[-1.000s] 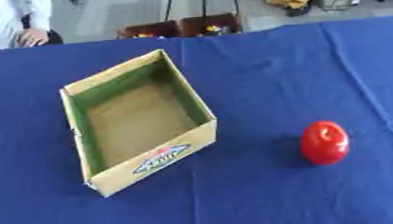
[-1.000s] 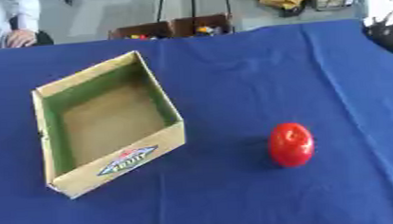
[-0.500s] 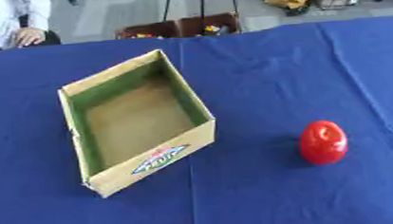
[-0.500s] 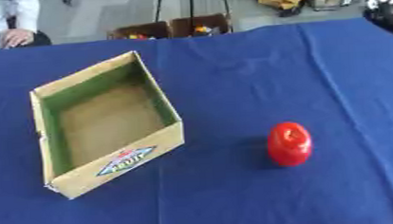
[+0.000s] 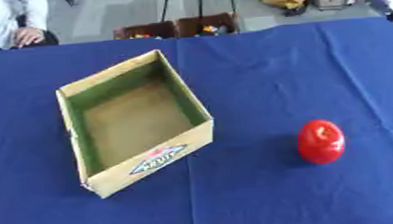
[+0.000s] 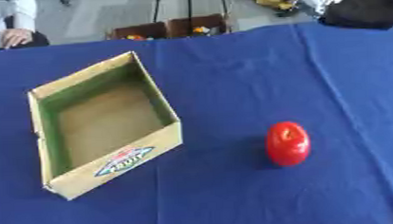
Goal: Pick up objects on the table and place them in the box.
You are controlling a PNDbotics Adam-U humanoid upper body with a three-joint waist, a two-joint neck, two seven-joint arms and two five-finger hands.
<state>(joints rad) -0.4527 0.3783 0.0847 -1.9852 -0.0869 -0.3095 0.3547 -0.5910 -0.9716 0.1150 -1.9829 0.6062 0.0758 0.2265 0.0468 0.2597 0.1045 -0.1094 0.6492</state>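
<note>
Blue cloth covers the counter (image 5: 256, 73); only part of the right hand is seen, at the top right, so the hands' fingers cannot be judged. Right of the open box (image 5: 139, 156), a glossy red object (image 5: 321, 141), perhaps an apple, is set.

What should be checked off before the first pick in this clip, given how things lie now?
1. Red rounded object on the blue tablecloth, nothing around it: ok.
2. Open cardboard box upright, opening upward: ok.
3. Box interior free of items: ok.
4. Cloth between object and box free of obstacles: ok.
5. Object apart from the box, to its right: ok.
6. Robot hands ready: cannot tell, only part of the right one shows, at the top right.
</note>
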